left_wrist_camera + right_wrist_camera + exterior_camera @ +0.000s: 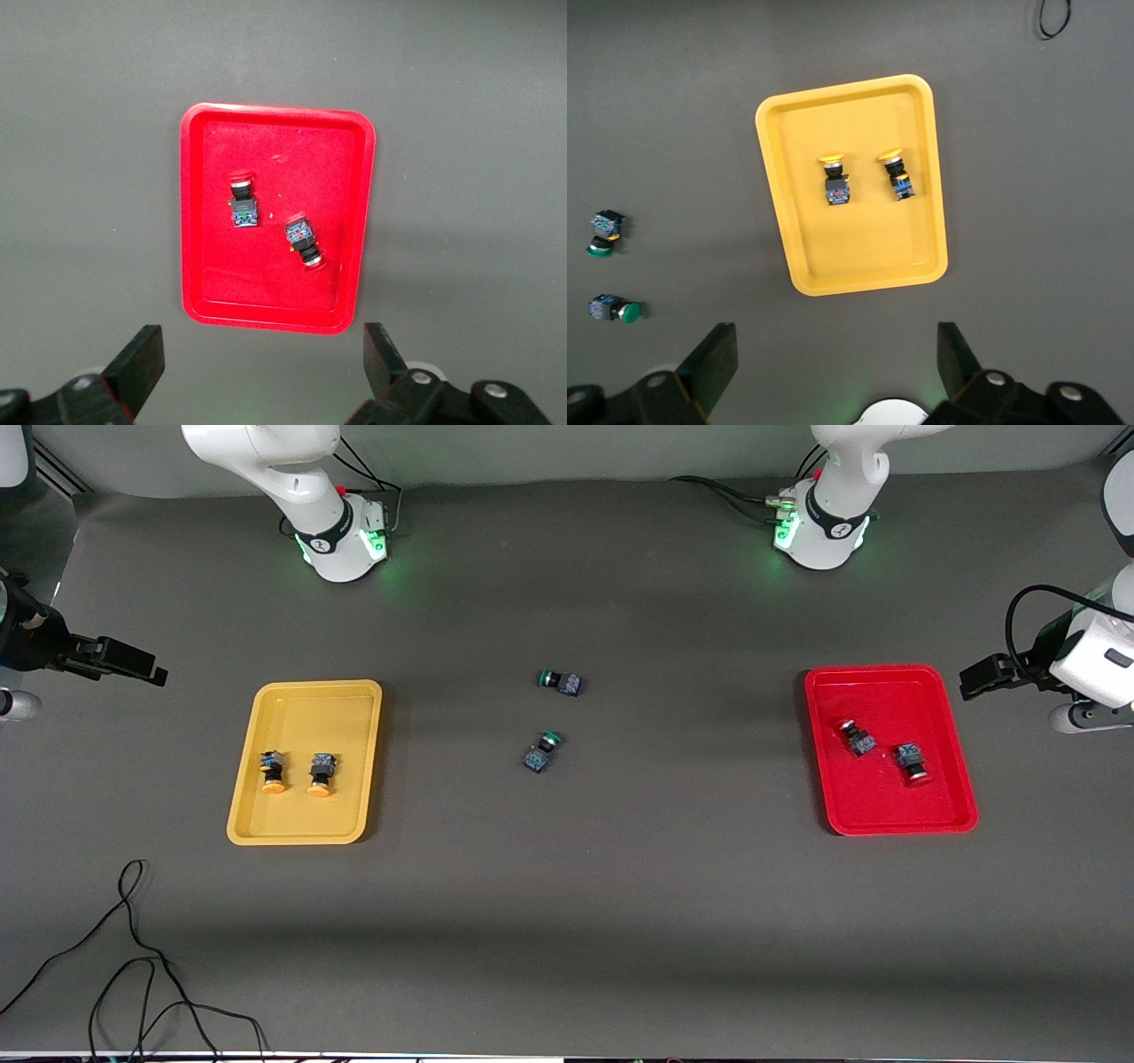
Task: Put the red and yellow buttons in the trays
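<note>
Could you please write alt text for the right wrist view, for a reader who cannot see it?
A yellow tray on a dark table holds two yellow-capped buttons side by side. Two green-capped buttons lie outside it, and the open right gripper hangs above.

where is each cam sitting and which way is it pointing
Front view: high across the table, facing both arm bases; sees the yellow tray, red tray, and green-capped buttons between them.
Left wrist view: on the left arm, looking down at the red tray; open left gripper shows.
Right wrist view: on the right arm, looking down at the yellow tray; open right gripper shows.
Shared: each wrist view's tray also shows in the front view.
</note>
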{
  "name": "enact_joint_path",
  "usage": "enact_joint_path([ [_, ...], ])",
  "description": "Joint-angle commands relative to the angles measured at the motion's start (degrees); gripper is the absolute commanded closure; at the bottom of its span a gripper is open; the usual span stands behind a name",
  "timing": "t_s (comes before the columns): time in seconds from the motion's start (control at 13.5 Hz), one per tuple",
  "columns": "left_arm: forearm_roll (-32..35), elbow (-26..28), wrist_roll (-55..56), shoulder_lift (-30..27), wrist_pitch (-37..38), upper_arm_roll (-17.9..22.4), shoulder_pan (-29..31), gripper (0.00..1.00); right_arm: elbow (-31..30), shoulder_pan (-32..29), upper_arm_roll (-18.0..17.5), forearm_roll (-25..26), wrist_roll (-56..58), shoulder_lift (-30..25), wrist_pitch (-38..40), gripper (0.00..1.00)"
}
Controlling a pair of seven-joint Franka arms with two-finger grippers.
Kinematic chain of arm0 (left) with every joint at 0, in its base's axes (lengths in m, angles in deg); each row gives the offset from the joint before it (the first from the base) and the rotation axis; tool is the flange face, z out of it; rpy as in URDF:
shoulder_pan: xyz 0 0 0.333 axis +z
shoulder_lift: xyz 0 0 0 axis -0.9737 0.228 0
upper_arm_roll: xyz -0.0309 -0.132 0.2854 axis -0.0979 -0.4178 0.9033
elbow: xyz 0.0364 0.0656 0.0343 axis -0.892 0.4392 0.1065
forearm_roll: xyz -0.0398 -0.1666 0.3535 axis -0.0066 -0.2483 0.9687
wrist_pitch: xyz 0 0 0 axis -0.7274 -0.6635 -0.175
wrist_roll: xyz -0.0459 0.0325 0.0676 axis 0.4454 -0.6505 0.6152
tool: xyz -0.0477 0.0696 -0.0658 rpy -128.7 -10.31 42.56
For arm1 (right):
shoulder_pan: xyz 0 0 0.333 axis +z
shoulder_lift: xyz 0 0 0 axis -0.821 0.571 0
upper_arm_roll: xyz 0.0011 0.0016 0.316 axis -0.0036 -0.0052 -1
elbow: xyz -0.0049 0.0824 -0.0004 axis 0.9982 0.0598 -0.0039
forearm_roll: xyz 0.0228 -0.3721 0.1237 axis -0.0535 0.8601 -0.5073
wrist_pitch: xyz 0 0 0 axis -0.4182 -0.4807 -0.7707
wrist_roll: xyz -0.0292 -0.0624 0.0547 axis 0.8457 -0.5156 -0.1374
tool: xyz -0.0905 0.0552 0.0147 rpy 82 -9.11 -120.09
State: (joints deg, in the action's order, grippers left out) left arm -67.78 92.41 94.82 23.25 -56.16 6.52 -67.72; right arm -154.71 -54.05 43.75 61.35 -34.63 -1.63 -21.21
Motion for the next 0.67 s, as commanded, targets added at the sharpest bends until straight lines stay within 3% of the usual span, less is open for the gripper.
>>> enact_joint_path([
  [0.0, -0.65, -1.34, -0.73, 0.14, 1.46, 0.2, -0.04, 0.0, 0.78, -0.43, -0.76, 1.98, -0.45, -0.23, 1.1, 0.0],
  [0.59, -1.0, -0.98, -0.9, -0.3, 1.73, 0.29, 0.13, 0.0, 0.34, -0.43, -0.67, 3.04, 5.79, -0.14, -1.37, 0.0],
])
